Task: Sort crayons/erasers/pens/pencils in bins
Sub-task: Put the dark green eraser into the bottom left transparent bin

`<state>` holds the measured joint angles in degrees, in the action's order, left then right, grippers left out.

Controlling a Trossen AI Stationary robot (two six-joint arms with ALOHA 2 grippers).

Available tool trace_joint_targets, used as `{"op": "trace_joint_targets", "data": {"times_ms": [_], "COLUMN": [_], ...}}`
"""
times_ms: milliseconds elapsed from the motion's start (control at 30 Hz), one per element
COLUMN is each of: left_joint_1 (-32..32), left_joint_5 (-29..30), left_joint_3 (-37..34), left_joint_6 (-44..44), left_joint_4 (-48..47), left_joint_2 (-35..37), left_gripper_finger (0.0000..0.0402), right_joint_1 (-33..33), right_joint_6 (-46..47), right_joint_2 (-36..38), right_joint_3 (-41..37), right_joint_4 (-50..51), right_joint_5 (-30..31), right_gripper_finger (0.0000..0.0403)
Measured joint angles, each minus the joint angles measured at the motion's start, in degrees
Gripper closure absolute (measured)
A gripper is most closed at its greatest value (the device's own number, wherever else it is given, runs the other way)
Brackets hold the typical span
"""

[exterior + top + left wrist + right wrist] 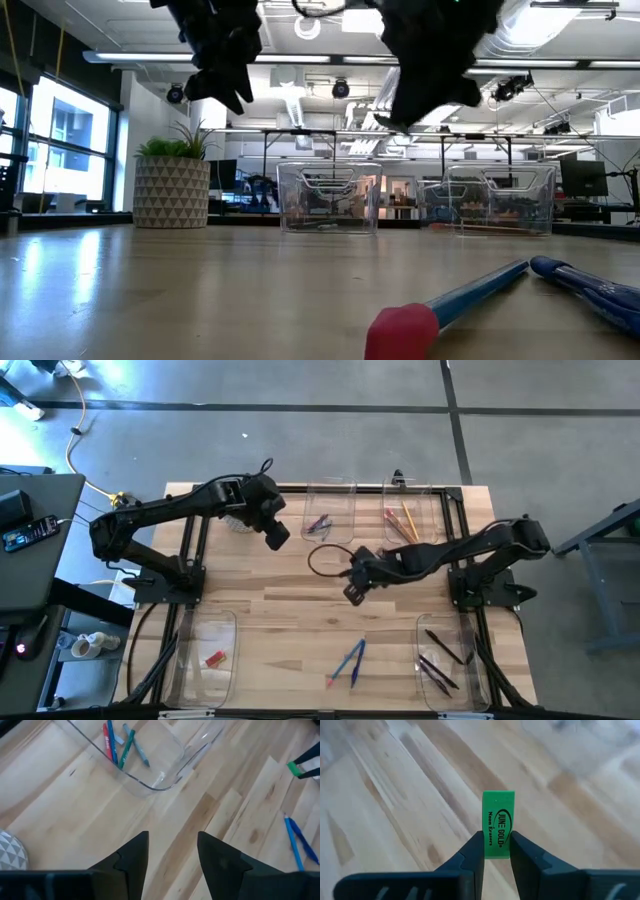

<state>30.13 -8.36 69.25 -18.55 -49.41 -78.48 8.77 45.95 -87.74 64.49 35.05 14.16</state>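
Note:
My right gripper [353,593] hangs over the middle of the table, shut on a green eraser [498,820] printed with black letters. My left gripper [172,850] stands open above bare wood, beside the far-left bin [330,518], with nothing between its fingers. That bin [150,765] holds several crayons [120,745] lying on its floor. The far-right bin [412,520] holds pencils [403,520]. The near-right bin [445,660] holds dark pens [440,658]. A red eraser [213,658] lies in the near-left bin [205,655]. My right gripper pinches the green eraser by its near end [497,845] between the two fingers. The rest of the block sticks out past the fingertips, in line with them. The fingers slant down toward the table. The eraser is lifted clear of the wood.
A blue pen and a blue pencil with a red eraser end lie loose on the table near its front edge. A potted plant [172,185] stands at the far left. A dark cable loop [322,560] hangs from my right gripper.

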Motion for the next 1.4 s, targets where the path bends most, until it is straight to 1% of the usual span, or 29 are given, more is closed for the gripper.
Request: {"op": "trace_joint_targets", "data": {"times_ms": [200,367,567,867,933,1033,1167,1300,1400], "left_joint_1": [-0.68,-1.93,-4.47,-7.24,-7.61,-7.84,-7.84,-7.84,-7.84], "left_joint_5": [0.00,-0.04,-0.11,0.01,0.02,0.02,0.02,0.02,0.00], "left_joint_3": [0.00,0.00,0.00,0.00,0.02,0.01,0.02,0.00,0.00], "left_joint_6": [-1.57,-4.26,-7.11,-10.60,-11.89,-13.98,-17.94,-20.52,-21.80], "left_joint_4": [3.57,10.51,18.79,26.71,28.60,29.29,31.08,33.04,33.92], "left_joint_2": [0.00,-0.02,-0.02,-0.96,-1.52,-2.64,-3.37,-3.56,-3.54], "left_gripper_finger": [0.0247,0.0247,0.0247,0.0248,0.0248,0.0248,0.0248,0.0248,0.0248], "right_joint_1": [-2.68,-5.07,-7.93,-10.97,-11.08,-11.04,-11.40,-11.65,-11.98], "right_joint_6": [-8.39,-15.80,-23.76,-37.19,-40.18,-45.02,-50.16,-53.54,-54.16], "right_joint_2": [0.00,0.02,0.02,0.07,0.07,0.07,0.07,0.07,0.07], "right_joint_3": [4.79,7.50,9.44,11.33,11.79,12.61,13.91,15.30,16.18], "right_joint_4": [0.02,0.04,0.19,0.30,0.18,0.28,0.27,0.28,0.23], "right_joint_5": [2.05,2.35,2.33,2.42,3.25,5.49,5.84,6.03,6.82], "right_gripper_finger": [0.0336,0.0336,0.0336,0.0336,0.0336,0.0336,0.0336,0.0336,0.0336]}}
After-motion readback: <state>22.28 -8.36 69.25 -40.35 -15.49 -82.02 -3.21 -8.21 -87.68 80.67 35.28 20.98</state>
